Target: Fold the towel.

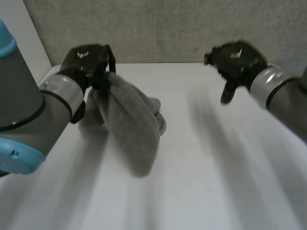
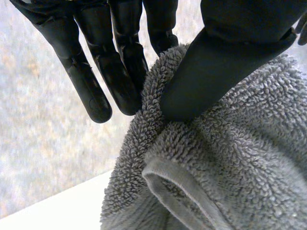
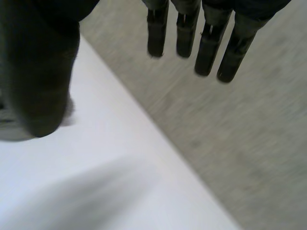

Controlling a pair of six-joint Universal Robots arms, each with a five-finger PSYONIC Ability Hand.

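Grey terry towel [image 1: 128, 127] is hanging bunched, long axis trailing down from my left hand [image 1: 88, 61], which is pinching its top edge; my right hand [image 1: 236, 60], fingers straight, is hovering well apart.

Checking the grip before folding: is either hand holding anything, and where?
The left hand pinches the towel at its bunched top; the right hand holds nothing.

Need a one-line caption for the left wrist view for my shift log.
Left hand pinches a bunched fold of the grey towel between thumb and fingers, white table beneath.
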